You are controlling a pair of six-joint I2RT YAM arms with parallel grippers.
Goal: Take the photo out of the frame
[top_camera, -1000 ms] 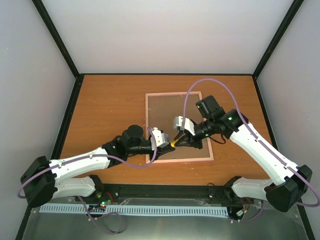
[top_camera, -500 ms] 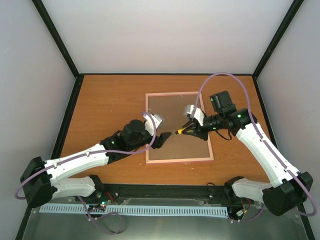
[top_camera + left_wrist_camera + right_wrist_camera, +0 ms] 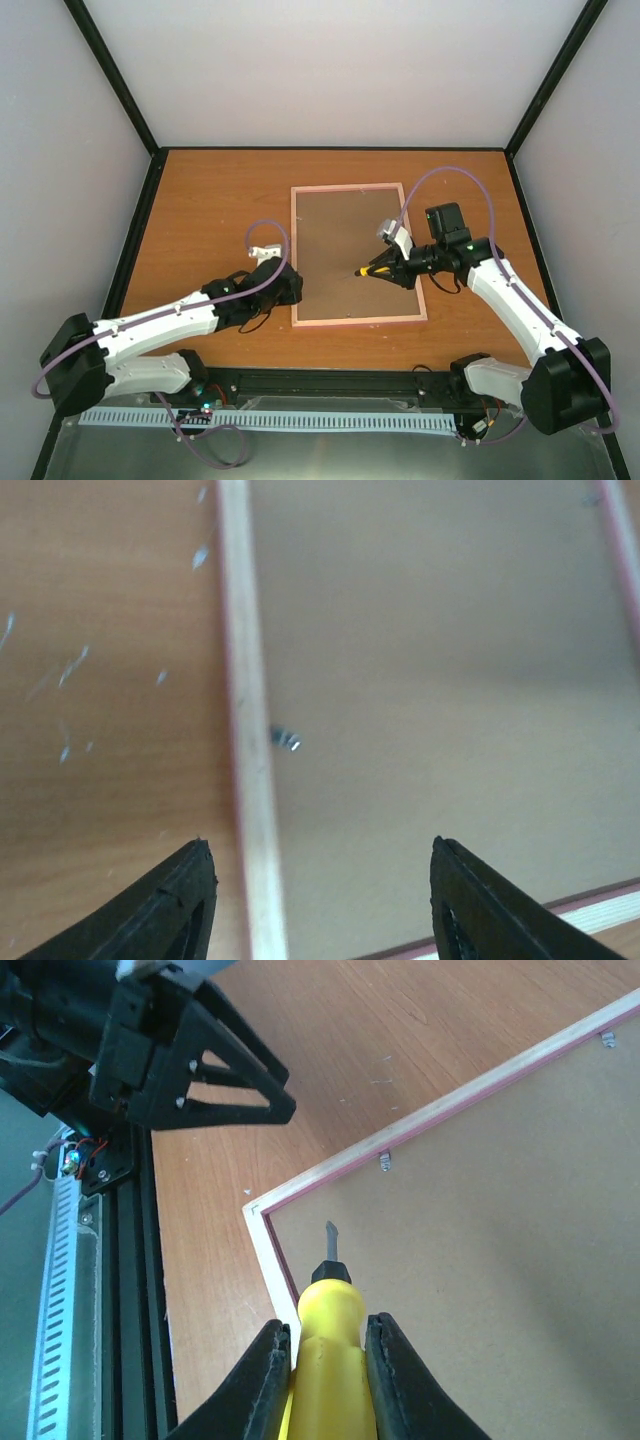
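Note:
The pink frame (image 3: 296, 250) lies face down on the table, its brown backing board (image 3: 340, 240) uppermost. The photo is hidden under that board. My left gripper (image 3: 320, 900) stands open and empty over the frame's left rail (image 3: 245, 680), near a small metal clip (image 3: 288, 740). In the top view the left gripper (image 3: 290, 287) is at the frame's lower left edge. My right gripper (image 3: 325, 1360) is shut on a yellow-handled screwdriver (image 3: 330, 1310), whose tip hovers over the middle of the backing board (image 3: 500, 1220). From above, the right gripper (image 3: 388, 267) is over the board's right half.
More metal clips (image 3: 384, 1163) sit along the frame's inner edge (image 3: 440, 1110). The left arm's black gripper (image 3: 190, 1070) shows beyond that edge in the right wrist view. A black rail (image 3: 330, 380) runs along the table's near edge; black posts and pale walls enclose it.
My left gripper has opened and drawn back left, from over the board to the frame's left rail. My right gripper carried the screwdriver a little to the right.

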